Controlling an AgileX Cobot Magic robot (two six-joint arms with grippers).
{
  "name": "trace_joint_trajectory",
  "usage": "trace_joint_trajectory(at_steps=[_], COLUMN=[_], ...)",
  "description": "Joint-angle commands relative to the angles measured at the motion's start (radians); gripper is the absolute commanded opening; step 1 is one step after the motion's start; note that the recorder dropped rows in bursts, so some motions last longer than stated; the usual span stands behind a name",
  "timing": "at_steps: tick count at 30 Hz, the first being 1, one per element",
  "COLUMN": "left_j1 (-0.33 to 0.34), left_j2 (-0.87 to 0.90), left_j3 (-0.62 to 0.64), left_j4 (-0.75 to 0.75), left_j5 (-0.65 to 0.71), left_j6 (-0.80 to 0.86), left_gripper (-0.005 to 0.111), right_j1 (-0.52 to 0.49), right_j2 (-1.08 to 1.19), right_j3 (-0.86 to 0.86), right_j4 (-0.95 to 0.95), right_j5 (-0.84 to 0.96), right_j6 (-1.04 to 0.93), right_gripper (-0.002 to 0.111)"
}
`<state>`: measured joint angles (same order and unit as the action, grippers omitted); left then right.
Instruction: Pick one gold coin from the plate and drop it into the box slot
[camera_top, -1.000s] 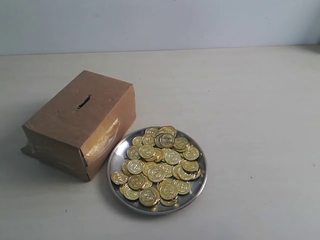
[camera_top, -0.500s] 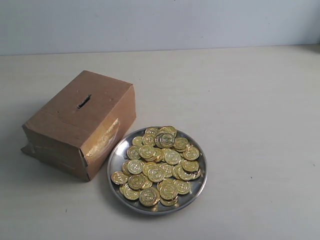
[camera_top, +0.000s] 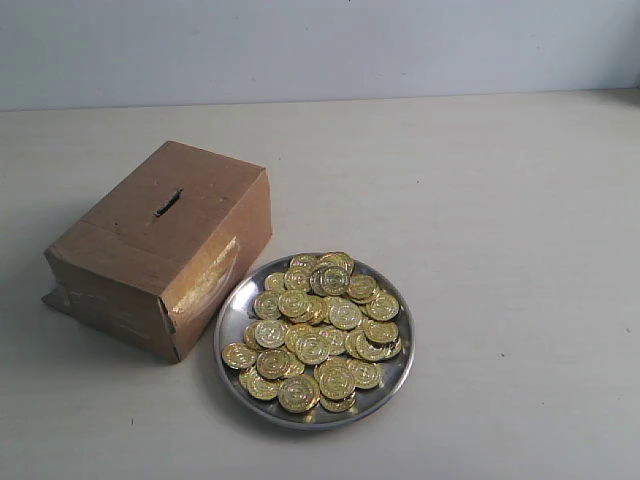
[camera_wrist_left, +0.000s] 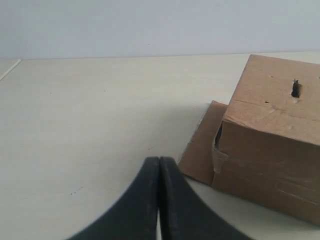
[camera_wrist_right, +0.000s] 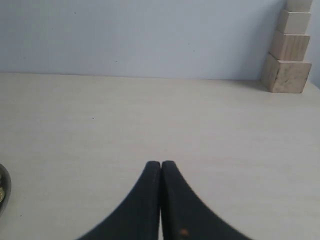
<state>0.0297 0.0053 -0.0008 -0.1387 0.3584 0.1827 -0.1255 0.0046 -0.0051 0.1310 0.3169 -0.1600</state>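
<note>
A round silver plate (camera_top: 232, 310) heaped with several gold coins (camera_top: 318, 330) sits at the front middle of the table in the exterior view. To its left stands the brown cardboard box (camera_top: 130, 260), taped along its seams, with the dark slot (camera_top: 167, 203) in its top face. Neither arm shows in the exterior view. In the left wrist view my left gripper (camera_wrist_left: 159, 161) is shut and empty above bare table, with the box (camera_wrist_left: 272, 145) and its slot (camera_wrist_left: 295, 88) off to one side. My right gripper (camera_wrist_right: 161, 164) is shut and empty; the plate's rim (camera_wrist_right: 2, 192) just peeks in at the frame's edge.
A stack of pale wooden blocks (camera_wrist_right: 287, 50) stands at the table's far side against the wall in the right wrist view. A loose cardboard flap (camera_wrist_left: 200, 147) lies flat on the table beside the box's base. The pale table (camera_top: 500, 220) stretches to the right of the plate.
</note>
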Motion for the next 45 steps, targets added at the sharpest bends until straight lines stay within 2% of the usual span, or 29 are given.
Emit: trace_joint_trajectory(at_steps=[1,17,23,45], left_j1=[0.0,0.0,0.0,0.0], left_j2=[-0.005,-0.005,-0.005,-0.005], left_j3=[0.001,0.001,0.001,0.001], left_j4=[-0.007,-0.007,-0.007,-0.007], left_j5=[-0.007,-0.007,-0.007,-0.013], left_j6=[-0.008,-0.008,-0.008,-0.008], left_gripper=[0.0,0.0,0.0,0.0], right_j1=[0.004,0.05,0.112,0.113], right_j2=[-0.005,-0.005,-0.005,-0.005], right_j3=[0.005,0.005,0.005,0.005], right_j4=[0.0,0.0,0.0,0.0], right_j5=[-0.008,-0.008,-0.008,-0.008], right_j6=[0.005,0.007,0.007,0.007], right_gripper=[0.0,0.0,0.0,0.0])
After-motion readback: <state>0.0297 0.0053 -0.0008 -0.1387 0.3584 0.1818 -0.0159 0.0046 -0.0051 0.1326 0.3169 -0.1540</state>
